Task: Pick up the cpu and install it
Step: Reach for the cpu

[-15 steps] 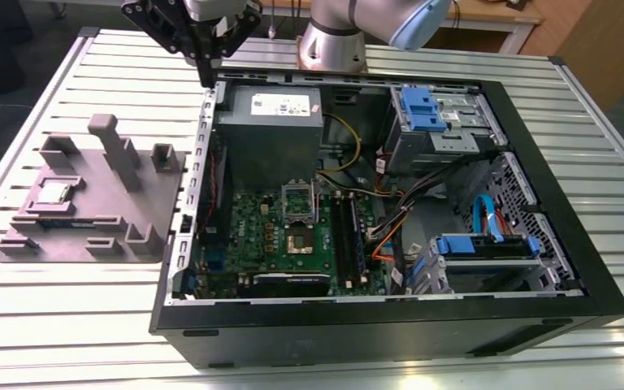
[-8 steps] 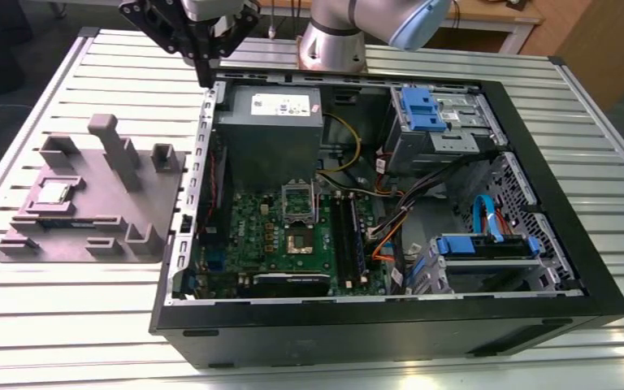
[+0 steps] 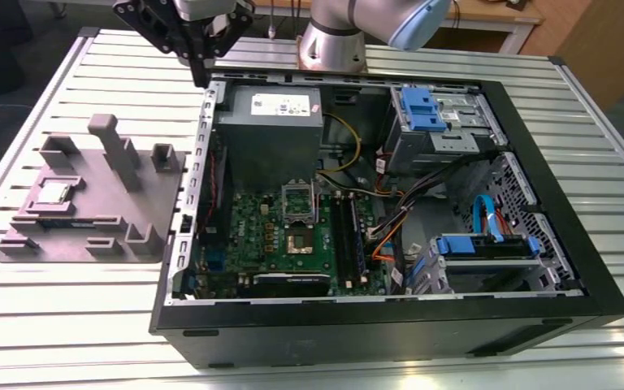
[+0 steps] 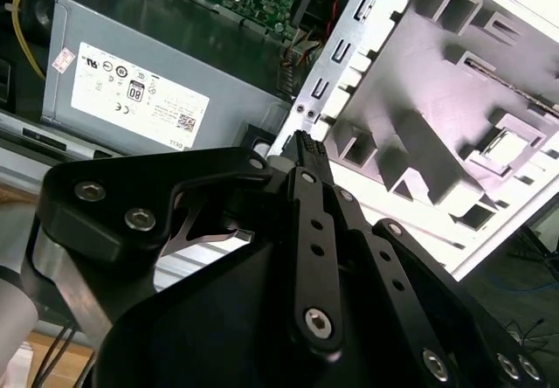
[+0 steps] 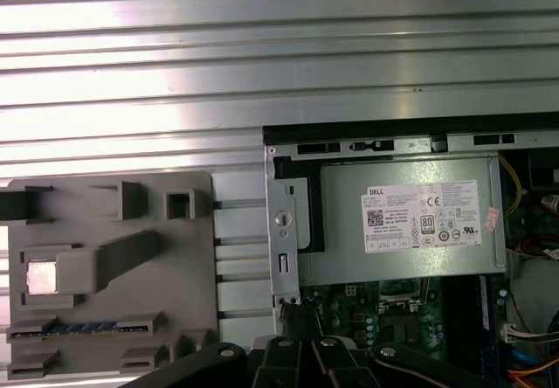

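Note:
The cpu (image 3: pixel 52 192) is a small silver square lying flat in a recess of the grey moulded tray (image 3: pixel 106 223), at the exterior view's left beside the open computer case (image 3: pixel 551 203). It also shows as a bright square on the tray in both wrist views (image 5: pixel 42 276) (image 4: pixel 501 146). My gripper (image 3: pixel 199 80) hangs above the case's far left corner, well away from the cpu, with its black fingers pressed together and nothing between them (image 4: pixel 304 141) (image 5: pixel 288 314). On the green motherboard (image 3: pixel 247 236) the socket (image 3: pixel 298 240) lies uncovered.
A grey power supply box with a white label (image 3: pixel 270 122) fills the case's far left. Blue drive brackets (image 3: pixel 421 110) and cables occupy the case's right side. The tray has tall upright posts (image 3: pixel 111 146). Everything rests on a slatted metal table (image 3: pixel 74 317).

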{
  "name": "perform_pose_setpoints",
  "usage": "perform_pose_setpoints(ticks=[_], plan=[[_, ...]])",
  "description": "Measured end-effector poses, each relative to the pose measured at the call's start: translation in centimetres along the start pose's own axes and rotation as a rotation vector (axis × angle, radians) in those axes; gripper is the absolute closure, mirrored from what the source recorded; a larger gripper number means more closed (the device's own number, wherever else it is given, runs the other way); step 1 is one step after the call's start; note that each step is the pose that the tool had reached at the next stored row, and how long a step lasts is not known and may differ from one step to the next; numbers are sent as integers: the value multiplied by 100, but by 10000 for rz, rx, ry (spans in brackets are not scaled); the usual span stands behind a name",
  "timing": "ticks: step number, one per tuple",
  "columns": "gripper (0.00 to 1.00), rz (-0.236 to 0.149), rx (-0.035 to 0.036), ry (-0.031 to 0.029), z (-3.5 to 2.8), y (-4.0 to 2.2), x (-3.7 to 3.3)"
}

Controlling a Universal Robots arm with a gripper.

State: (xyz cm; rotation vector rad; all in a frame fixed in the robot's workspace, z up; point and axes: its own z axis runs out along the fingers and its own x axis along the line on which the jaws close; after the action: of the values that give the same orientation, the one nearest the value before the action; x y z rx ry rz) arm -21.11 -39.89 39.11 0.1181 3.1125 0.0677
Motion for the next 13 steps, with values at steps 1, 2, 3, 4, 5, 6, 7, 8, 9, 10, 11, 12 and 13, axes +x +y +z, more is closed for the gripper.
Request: perform_pose_setpoints(ticks=[1, 2, 3, 4, 5, 6, 7, 8, 9, 10, 11, 12, 13], plan=[[90, 0, 1, 1, 0, -1, 6], [90, -1, 0, 0, 0, -1, 11], [90, 0, 0, 0, 0, -1, 15], [90, -1, 0, 0, 0, -1, 19], [90, -1, 2, 1, -1, -2, 22], [90, -1, 0, 0, 0, -2, 26], [90, -1, 0, 0, 0, -3, 31], [90, 0, 0, 0, 0, -3, 36], [90, -1, 0, 0, 0, -3, 39], [90, -1, 0, 0, 0, -3, 42], [90, -2, 0, 1, 0, -4, 44], [90, -2, 1, 1, -1, -4, 45], [90, -1, 1, 1, 0, -4, 48]])
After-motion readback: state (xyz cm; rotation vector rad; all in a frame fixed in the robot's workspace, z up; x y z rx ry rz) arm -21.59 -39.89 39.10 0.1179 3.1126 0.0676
